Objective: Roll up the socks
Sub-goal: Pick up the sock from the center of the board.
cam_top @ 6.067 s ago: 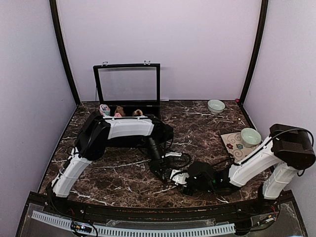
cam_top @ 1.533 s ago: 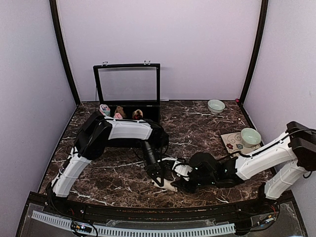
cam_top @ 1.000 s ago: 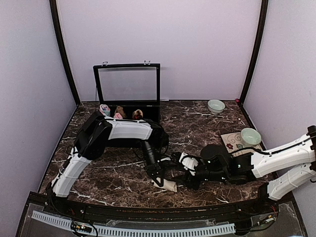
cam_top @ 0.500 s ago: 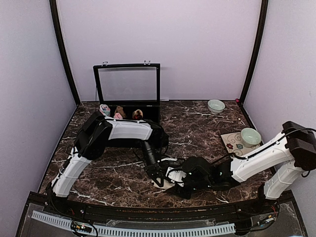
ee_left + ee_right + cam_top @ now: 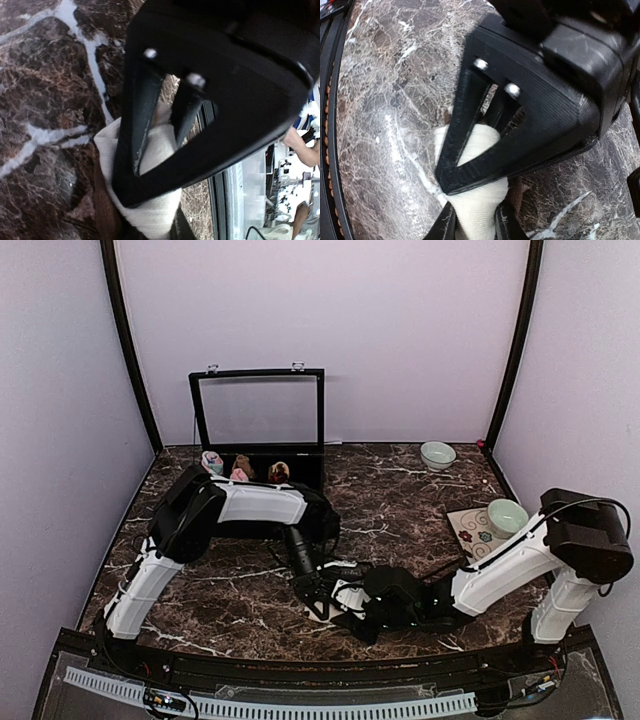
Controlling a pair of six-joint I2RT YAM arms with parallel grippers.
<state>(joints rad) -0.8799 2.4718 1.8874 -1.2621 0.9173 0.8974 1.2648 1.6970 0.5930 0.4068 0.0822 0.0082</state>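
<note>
The table I work at is dark brown marble with white veins. At its back left stands a black case, its glass lid propped upright. A pale bowl sits at the back right. A patterned mat lies nearer me on the right (a second bowl stands on it). Close to the front edge, about midway across, a cream sock lies on the marble.

Sock on table, box far behind
</note>
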